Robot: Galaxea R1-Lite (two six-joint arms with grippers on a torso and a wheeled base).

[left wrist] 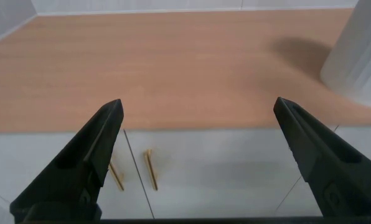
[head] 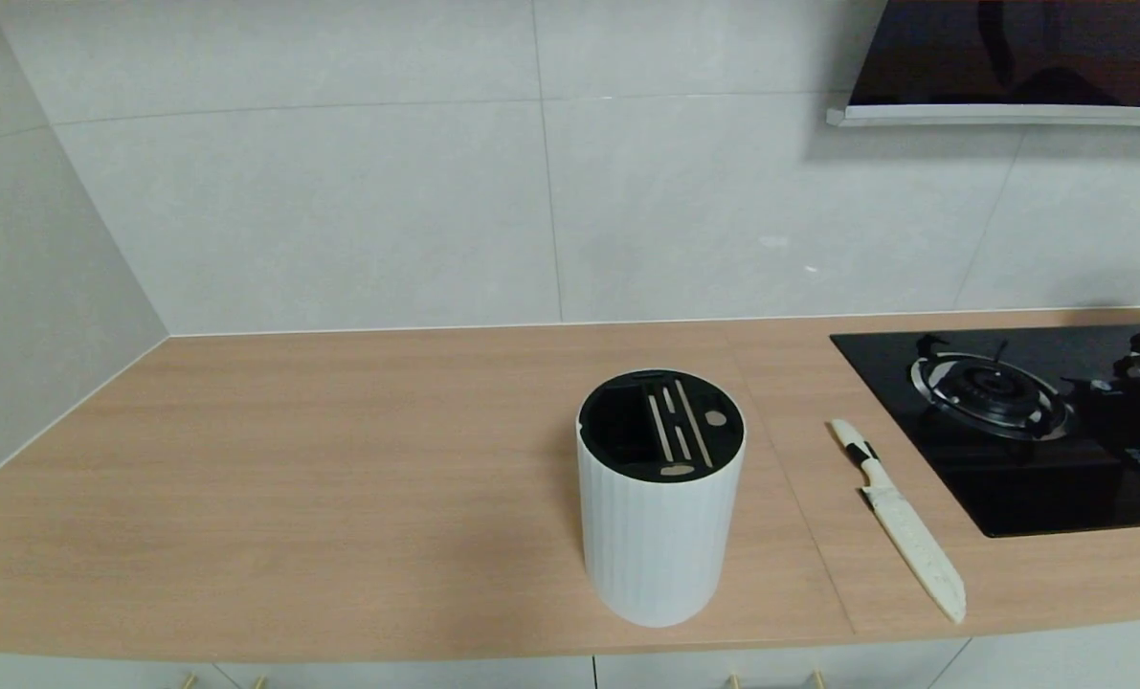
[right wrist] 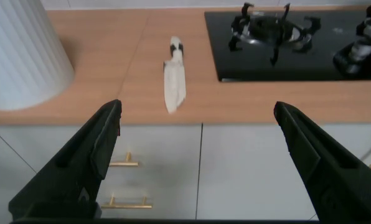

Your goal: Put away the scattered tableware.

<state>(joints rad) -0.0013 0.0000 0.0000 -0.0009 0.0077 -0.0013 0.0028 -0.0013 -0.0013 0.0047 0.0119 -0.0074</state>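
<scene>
Left arm: parked low in front of the cabinets, short of the tabletop's [left wrist: 173, 62] front edge. The left claw [left wrist: 198, 158] is level and points forward at the cabinet doors just under that edge. Jaws spread wide, nothing between them. Both dark fingers [left wrist: 92, 155] are in clear air, touching nothing. Two gold door handles [left wrist: 149, 168] sit between the fingers, farther off. The wooden top runs back to a pale tiled wall [head: 340, 191].

Knife holder [head: 660, 498]: white ribbed cylinder, upright on the tabletop near the front edge, about mid-counter. Black top with a few narrow slots plus one bigger open pocket on its left side. It is off to the right of the left claw and well apart from it.

Knife [head: 900, 522]: flat on the tabletop, right of the holder, between it and the stove [head: 1010, 450], touching neither. Pale speckled blade, pale handle with a black band. The handle points toward the wall. The tip points toward the front edge and slants a bit right, ending close to the edge.

Right arm: same pose as the left, low and in front of the cabinets. The right claw [right wrist: 198, 158] is level and aimed at the doors under the tabletop edge. Jaws wide apart, empty, fingers [right wrist: 310, 155] clear of everything. From its wrist camera the knife lies ahead, roughly in line with the gap. The holder is off to its left, the stove to its right.

Stove: black glass hob set into the tabletop, burner [head: 991, 392] with a metal grate. A dark hood [head: 1010, 57] hangs on the wall above.
</scene>
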